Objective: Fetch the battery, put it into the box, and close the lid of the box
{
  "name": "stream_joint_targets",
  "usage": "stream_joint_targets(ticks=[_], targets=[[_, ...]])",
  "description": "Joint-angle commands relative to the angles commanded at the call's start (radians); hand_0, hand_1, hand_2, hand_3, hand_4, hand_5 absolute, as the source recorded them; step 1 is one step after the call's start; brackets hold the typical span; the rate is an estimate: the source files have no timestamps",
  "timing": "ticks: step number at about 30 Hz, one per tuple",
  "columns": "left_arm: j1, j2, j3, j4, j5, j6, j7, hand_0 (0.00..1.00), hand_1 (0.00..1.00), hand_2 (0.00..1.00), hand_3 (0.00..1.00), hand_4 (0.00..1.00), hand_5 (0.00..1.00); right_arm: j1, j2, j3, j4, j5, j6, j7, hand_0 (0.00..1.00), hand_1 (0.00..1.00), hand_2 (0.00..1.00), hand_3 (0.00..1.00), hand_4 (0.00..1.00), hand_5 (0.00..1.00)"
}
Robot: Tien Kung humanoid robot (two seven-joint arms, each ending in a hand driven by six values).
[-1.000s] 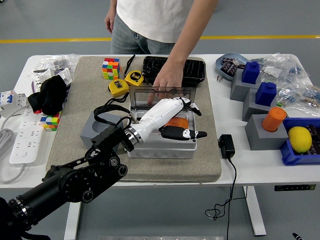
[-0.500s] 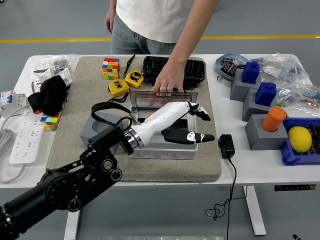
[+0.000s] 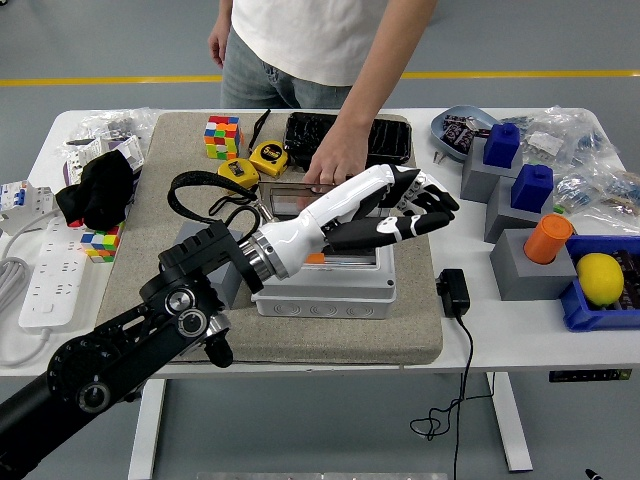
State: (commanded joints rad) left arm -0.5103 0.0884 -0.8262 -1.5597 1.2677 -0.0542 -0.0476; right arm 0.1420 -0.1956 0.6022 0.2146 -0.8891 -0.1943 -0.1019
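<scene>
The grey box (image 3: 322,292) stands on the tan mat (image 3: 150,260) at the table's middle. An orange battery (image 3: 315,258) lies inside it, mostly hidden under my forearm. The clear lid (image 3: 295,200) stands raised at the box's far edge, and a person's hand (image 3: 330,168) rests on its top edge. My left hand (image 3: 428,207) hovers above the box's right side, open, its black fingers loosely spread and holding nothing. My right arm does not show.
A grey holder (image 3: 192,252) sits left of the box. Behind are two yellow tape measures (image 3: 268,155), a colour cube (image 3: 222,137) and a black tray (image 3: 345,135). A black adapter (image 3: 452,292) lies right of the mat; grey blocks (image 3: 520,265), an orange cylinder (image 3: 548,238) and a lemon (image 3: 600,278) stand further right.
My left hand has lifted out of the box and moved up and to the right, leaving the orange battery inside. The person's hand stays on the lid.
</scene>
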Motion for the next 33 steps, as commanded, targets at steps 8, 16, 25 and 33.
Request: stream_joint_targets(ticks=[8,16,25,33], targets=[[-0.018,-0.009,-0.021,0.071,0.117,0.115,-0.048,0.521,0.686,0.646,0.591,0.998,0.826,0.004,0.001,0.005,0.001,-0.004,0.001,-0.001,0.747,0.694,0.71,0.75,0.998,0.998],[-0.03,-0.014,-0.063,0.153,0.33,0.173,-0.055,0.678,0.755,0.699,0.617,0.998,0.819,0.006,0.002,0.008,0.0,-0.005,0.0,-0.002,0.747,0.694,0.71,0.75,0.998,0.998],[-0.038,-0.01,-0.089,0.191,0.701,0.104,0.086,0.998,0.998,0.961,0.815,0.998,0.998,0.008,0.002,0.012,0.001,-0.008,0.001,-0.002,0.747,0.694,0.71,0.75,0.998,0.998],[-0.033,0.0,-0.077,0.182,1.001,0.031,0.158,0.998,0.998,0.974,0.795,0.998,0.998,0.005,0.002,0.005,-0.001,-0.003,-0.002,-0.002,0.748,0.694,0.71,0.75,0.998,0.998]])
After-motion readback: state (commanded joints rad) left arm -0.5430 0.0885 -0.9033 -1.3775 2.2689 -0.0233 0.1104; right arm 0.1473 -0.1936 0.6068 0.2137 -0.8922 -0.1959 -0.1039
